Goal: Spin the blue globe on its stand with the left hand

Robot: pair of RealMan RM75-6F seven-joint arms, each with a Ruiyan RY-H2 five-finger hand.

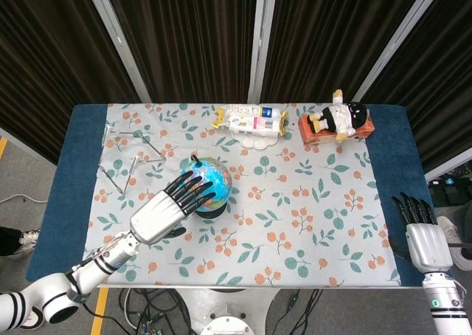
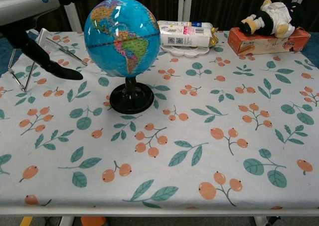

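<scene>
The blue globe [image 1: 214, 178] stands upright on its black stand [image 1: 211, 209] left of the table's middle; the chest view shows the globe [image 2: 122, 36] and its round base [image 2: 131, 99] close up. My left hand [image 1: 171, 205] reaches in from the front left with its fingers spread over the globe's left side. In the chest view the left hand [image 2: 29, 22] hangs beside the globe, thumb pointing down toward the cloth. Whether the fingers touch the globe I cannot tell. My right hand [image 1: 418, 228] hovers open above the table's right front edge, holding nothing.
A metal folding rack [image 1: 122, 158] [image 2: 31, 46] sits at the back left, just behind my left hand. Snack packs on a white plate [image 1: 251, 121] [image 2: 186, 35] lie behind the globe. A plush toy on an orange box [image 1: 338, 120] [image 2: 266, 29] is at the back right.
</scene>
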